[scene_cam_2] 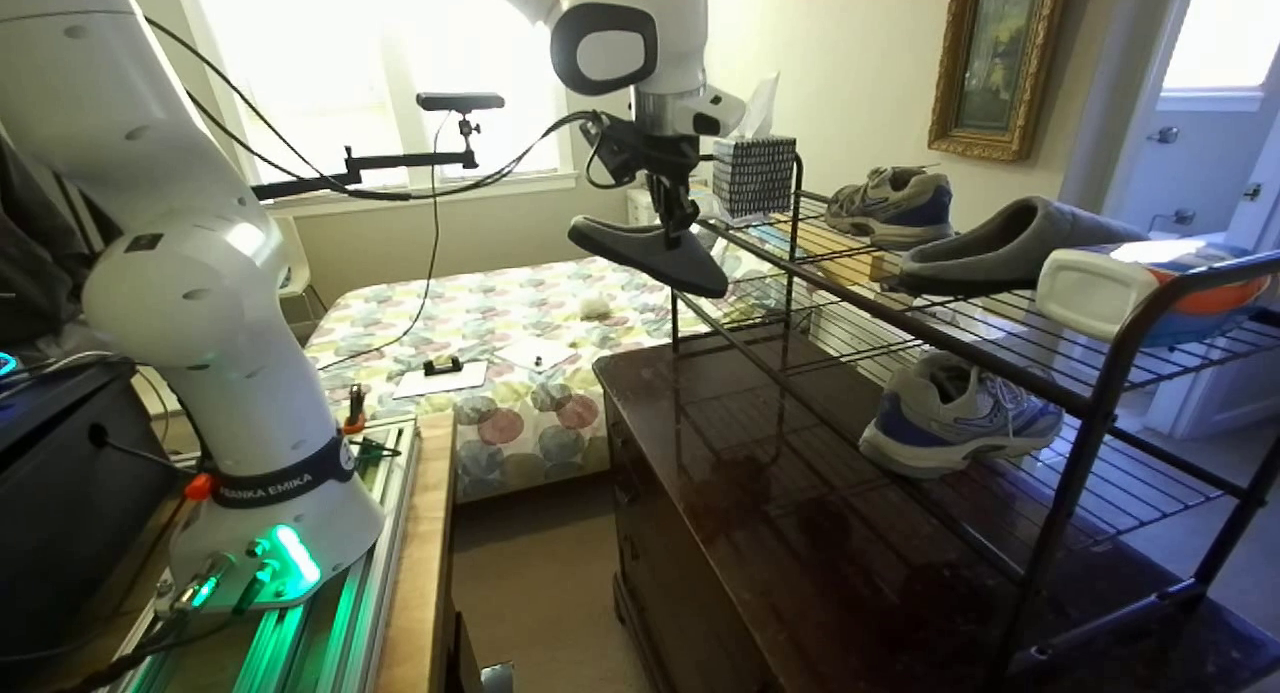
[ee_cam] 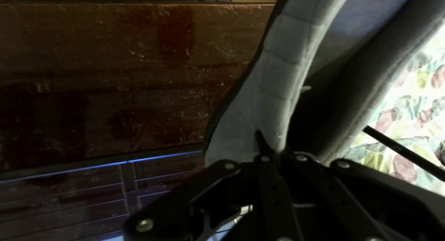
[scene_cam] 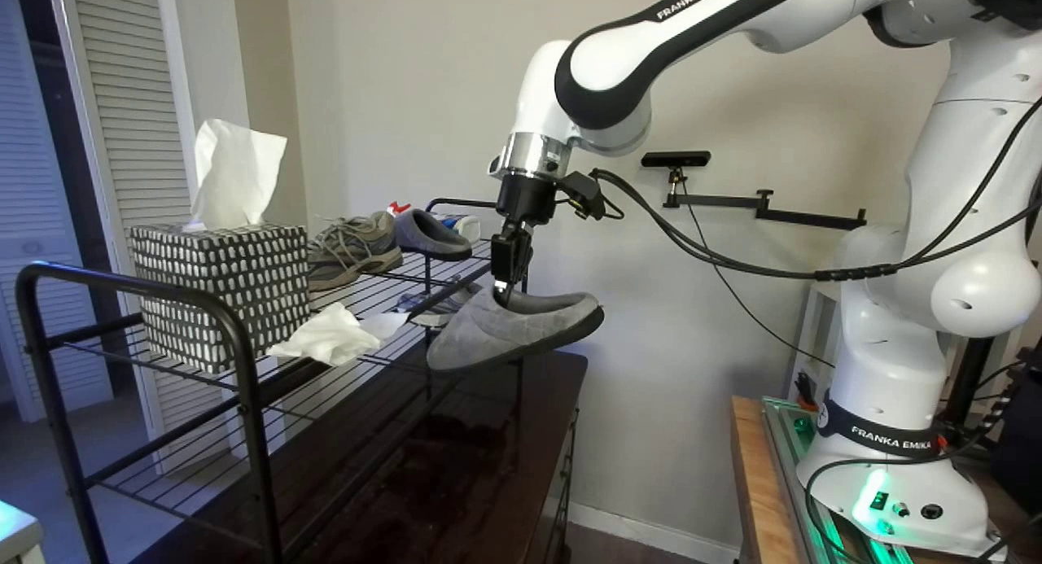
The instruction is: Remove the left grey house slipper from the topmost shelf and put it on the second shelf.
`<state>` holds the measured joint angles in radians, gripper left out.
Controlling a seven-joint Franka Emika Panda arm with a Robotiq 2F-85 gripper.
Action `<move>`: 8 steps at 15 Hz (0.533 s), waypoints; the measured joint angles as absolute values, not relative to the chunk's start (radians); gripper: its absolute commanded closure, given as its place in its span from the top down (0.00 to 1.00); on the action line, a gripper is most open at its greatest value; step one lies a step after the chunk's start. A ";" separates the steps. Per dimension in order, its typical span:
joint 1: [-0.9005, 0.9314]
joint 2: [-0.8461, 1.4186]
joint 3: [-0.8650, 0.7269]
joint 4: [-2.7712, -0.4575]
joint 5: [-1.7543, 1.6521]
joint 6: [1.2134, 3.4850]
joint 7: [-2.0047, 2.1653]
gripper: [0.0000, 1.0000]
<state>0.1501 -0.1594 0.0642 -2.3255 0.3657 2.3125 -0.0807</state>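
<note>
A grey slipper (scene_cam: 488, 336) hangs in the air just off the front side of the black rack, tilted; it also shows in an exterior view (scene_cam_2: 650, 255) and fills much of the wrist view (ee_cam: 250, 119). My gripper (scene_cam: 506, 294) is shut on the slipper's upper rim, one finger inside the opening and one outside, as the wrist view shows (ee_cam: 274, 150). The inner fingertip is hidden in the slipper. The matching grey slipper (scene_cam_2: 1010, 248) stands on the top shelf (scene_cam_2: 850, 299). The second shelf (scene_cam: 358, 484) lies below it, above a dark dresser.
The top shelf also bears a patterned tissue box (scene_cam: 220, 295), crumpled tissue (scene_cam: 334, 336), a sneaker (scene_cam_2: 890, 203) and a white-and-blue package (scene_cam_2: 1095, 291). A grey-blue sneaker (scene_cam_2: 960, 418) stands on the second shelf. The dresser (scene_cam_2: 720, 473) carries the rack.
</note>
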 measured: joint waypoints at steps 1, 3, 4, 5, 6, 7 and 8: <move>0.145 -0.151 0.060 -2.348 0.369 2.342 -0.089 0.01; 0.141 -0.144 0.046 -2.398 0.406 2.417 -0.134 0.01; 0.141 -0.145 0.041 -2.426 0.440 2.460 -0.169 0.01; 0.142 -0.148 0.037 -2.453 0.481 2.505 -0.210 0.01; 0.145 -0.151 0.035 -2.480 0.528 2.546 -0.260 0.01; 0.150 -0.155 0.034 -2.507 0.579 2.587 -0.315 0.01; 0.157 -0.161 0.034 -2.532 0.630 2.623 -0.371 0.01</move>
